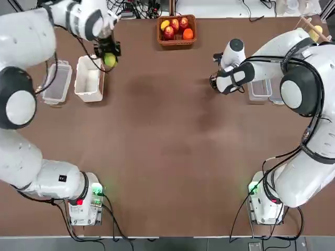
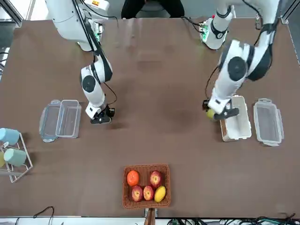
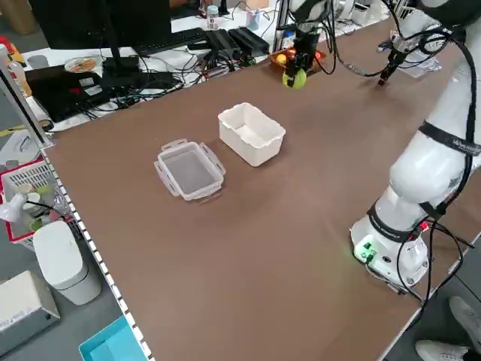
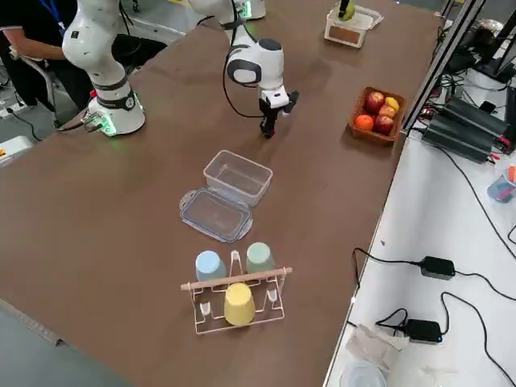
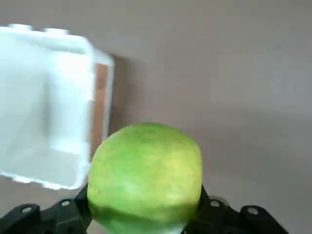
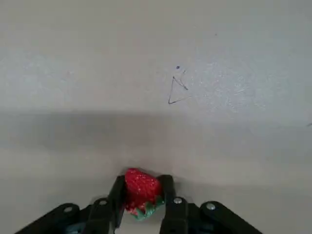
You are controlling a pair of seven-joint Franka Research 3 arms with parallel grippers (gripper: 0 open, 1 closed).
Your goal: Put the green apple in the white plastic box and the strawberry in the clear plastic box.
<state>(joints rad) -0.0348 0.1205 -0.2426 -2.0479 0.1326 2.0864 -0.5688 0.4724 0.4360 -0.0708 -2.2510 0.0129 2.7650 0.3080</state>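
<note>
My left gripper [image 1: 108,56] is shut on the green apple [image 5: 145,178], holding it above the table just beside the far right corner of the white plastic box [image 1: 77,78]. In the front view the green apple [image 2: 210,113] hangs at the white plastic box's [image 2: 247,121] long side wall. My right gripper [image 6: 141,197] is shut on the strawberry [image 6: 141,187], low over bare table. It stands a little to the left of the clear plastic box [image 1: 259,90], whose lid [image 2: 49,119] lies next to it.
A clear container with tabbed ends [image 1: 56,82] lies left of the white box. A wicker basket [image 1: 177,37] of red, orange and yellow fruit sits at the far middle edge. A cup rack [image 4: 234,290] stands at the far right corner.
</note>
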